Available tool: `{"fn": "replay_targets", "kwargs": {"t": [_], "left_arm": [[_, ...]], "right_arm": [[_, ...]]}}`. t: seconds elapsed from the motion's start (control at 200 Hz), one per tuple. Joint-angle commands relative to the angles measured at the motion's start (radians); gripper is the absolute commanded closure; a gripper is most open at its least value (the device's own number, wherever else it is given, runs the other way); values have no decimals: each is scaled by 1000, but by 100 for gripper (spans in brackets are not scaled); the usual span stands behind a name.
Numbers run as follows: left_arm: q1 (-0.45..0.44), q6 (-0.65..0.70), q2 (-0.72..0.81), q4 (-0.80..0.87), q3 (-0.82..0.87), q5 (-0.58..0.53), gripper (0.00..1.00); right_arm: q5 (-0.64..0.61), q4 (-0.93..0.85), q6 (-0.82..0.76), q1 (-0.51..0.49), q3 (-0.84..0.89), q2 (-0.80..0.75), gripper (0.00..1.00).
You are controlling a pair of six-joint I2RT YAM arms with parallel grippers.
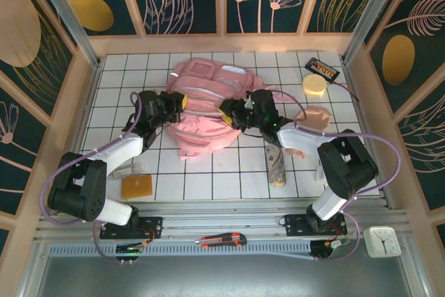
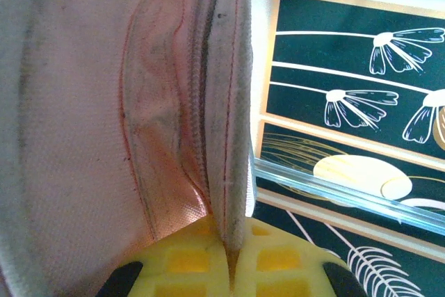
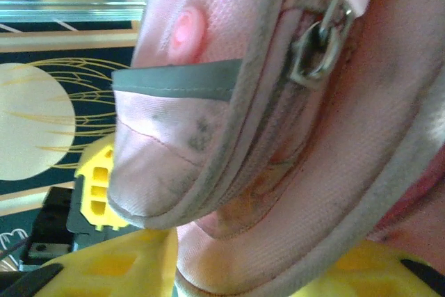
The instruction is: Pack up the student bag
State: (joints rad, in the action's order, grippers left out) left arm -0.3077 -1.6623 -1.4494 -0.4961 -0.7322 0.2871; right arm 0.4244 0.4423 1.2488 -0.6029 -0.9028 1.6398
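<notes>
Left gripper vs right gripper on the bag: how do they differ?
1. The left gripper is shut, pinching a thin seam of the student bag; the right gripper has its fingers apart with the bag's bulky zipped edge between them, and whether it grips is unclear.
2. The left gripper comes at the bag from its left, the right gripper from its right.
Shared: yellow fingers, both at the bag.

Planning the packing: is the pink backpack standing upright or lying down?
Lying down: the student bag spreads flat across the tiled table, seen from above.

The large pink fabric backpack (image 2: pixel 69 116) overruns the left wrist view's edges; the lower edge crops the left claw (image 2: pixel 231 259).
</notes>
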Motion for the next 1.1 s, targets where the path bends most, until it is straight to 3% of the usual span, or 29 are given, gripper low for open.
{"fn": "replay_targets", "kwargs": {"t": [0.0,0.145,0.18,0.24,0.295,0.34,0.37,0.385,0.395,0.415,0.545,0.661,0.751,0.996,1.096], "left_arm": [[-25,40,50,-60,-36,176,100],[-25,51,49,-76,-14,210,100],[-26,56,46,-78,-13,219,100],[-24,89,43,-69,-24,240,100],[-19,172,46,14,-59,254,100],[-10,271,57,132,-103,253,71],[-5,373,66,223,-140,241,44],[-3,427,70,285,-164,233,25],[-1,463,74,326,-181,226,8],[0,528,80,391,-210,211,2],[0,856,123,783,-364,97,1],[0,986,129,996,-421,106,1],[0,1031,148,1067,-406,137,1],[-12,1142,184,1173,-386,87,2],[-29,1167,156,1178,-406,70,17]], "right_arm": [[-76,201,26,-30,-80,47,60],[-81,221,35,-61,-125,93,71],[-79,215,35,-67,-136,99,77],[-91,206,30,-76,-147,102,100],[-107,185,23,-81,-156,97,100],[-115,168,14,-85,-164,89,100],[-122,152,5,-86,-171,84,100],[-128,142,1,-87,-178,81,100],[-131,136,-4,-90,-182,79,100],[-138,124,-11,-92,-191,77,100],[-135,74,-35,-101,-254,84,100],[-134,24,-54,-117,-308,106,100],[-140,-20,-72,-128,-343,119,100],[-136,-50,-80,-140,-374,137,100],[-136,-57,-81,-142,-384,142,100]]}}
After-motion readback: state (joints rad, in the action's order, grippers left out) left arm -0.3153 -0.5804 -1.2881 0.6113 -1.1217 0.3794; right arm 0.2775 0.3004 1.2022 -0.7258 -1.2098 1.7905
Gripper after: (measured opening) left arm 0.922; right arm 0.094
